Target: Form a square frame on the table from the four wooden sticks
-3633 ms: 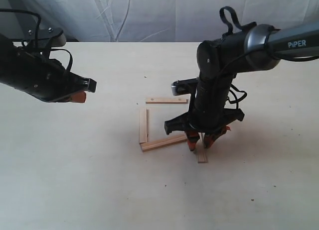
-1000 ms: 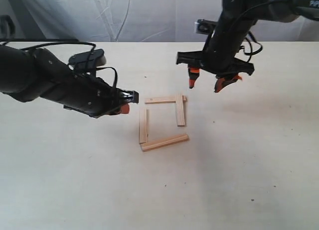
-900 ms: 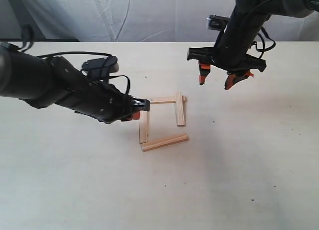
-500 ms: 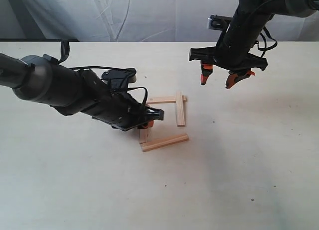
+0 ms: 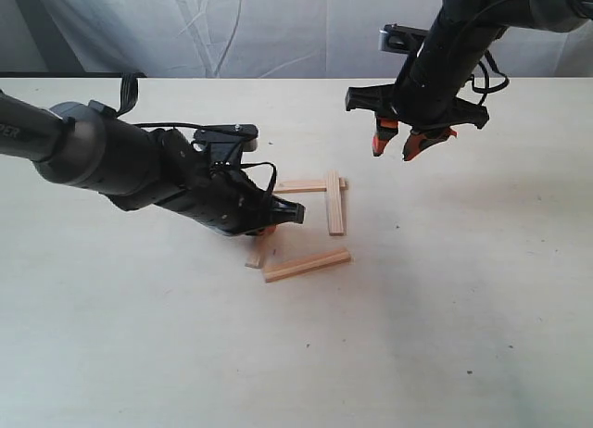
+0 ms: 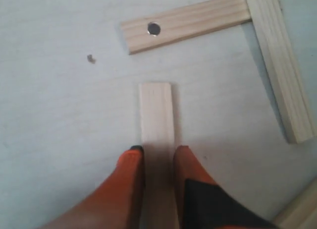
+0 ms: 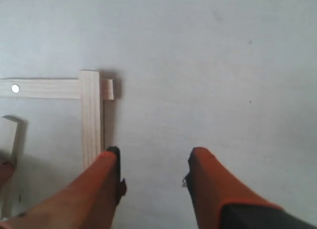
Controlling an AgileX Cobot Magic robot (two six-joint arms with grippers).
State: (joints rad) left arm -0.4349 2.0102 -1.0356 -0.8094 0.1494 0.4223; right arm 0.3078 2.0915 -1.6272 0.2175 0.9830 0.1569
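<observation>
The four wooden sticks lie near the middle of the table (image 5: 463, 308) as a loose square frame. The top stick (image 5: 301, 184) with a dark hole (image 6: 154, 28) meets the right stick (image 5: 334, 204). Slanted below them is the bottom stick (image 5: 307, 264). My left gripper (image 5: 270, 229) is low over the left stick (image 5: 255, 255) and closing on it; its fingers (image 6: 132, 162) hug both sides of that strip (image 6: 156, 110). Off to the right my right gripper (image 5: 397, 148) hovers above the table, open and empty (image 7: 154, 157), beside the right stick (image 7: 91, 115).
A white cloth backdrop (image 5: 278, 30) hangs behind the table's far edge. The left arm's dark body (image 5: 120, 164) stretches low across the left half of the table. Small dark specks dot the surface (image 6: 90, 58).
The right gripper has set the fourth stick down as the right side and risen away. The left arm has reached in and is closing on the left stick, which now sits skewed.
</observation>
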